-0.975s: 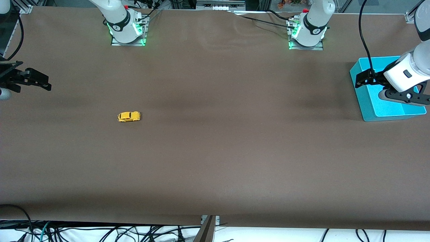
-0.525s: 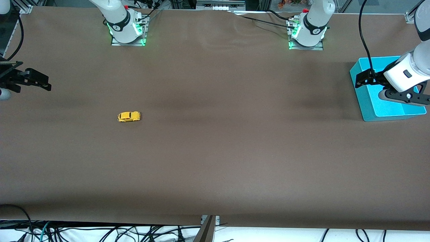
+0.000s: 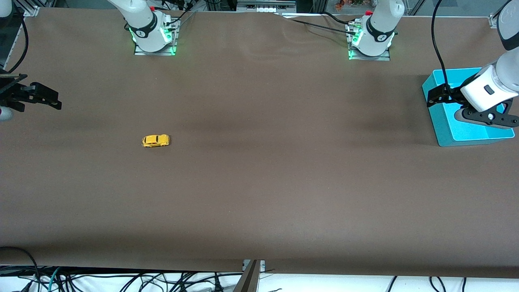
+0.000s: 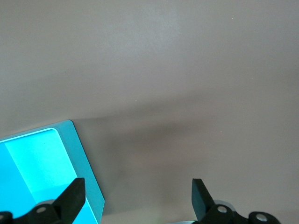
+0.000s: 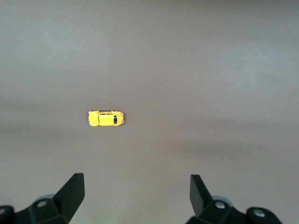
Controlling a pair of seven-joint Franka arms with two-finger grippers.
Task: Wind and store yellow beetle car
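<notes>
The yellow beetle car point(image 3: 155, 140) stands on its wheels on the brown table, toward the right arm's end; in the right wrist view the car point(image 5: 105, 118) lies well ahead of the fingers. My right gripper point(image 3: 30, 98) point(image 5: 137, 193) hangs open and empty over the table's edge at that end, far from the car. My left gripper point(image 3: 466, 108) point(image 4: 138, 196) is open and empty over the blue bin point(image 3: 446, 129), with one finger above the bin's corner point(image 4: 84, 163).
The blue bin stands at the left arm's end of the table with nothing seen in it. Both arm bases point(image 3: 153, 36) point(image 3: 371, 40) stand along the table's edge farthest from the front camera. Cables hang below the near edge.
The left gripper has shifted very slightly over the bin. The car and the right gripper stay where they were.
</notes>
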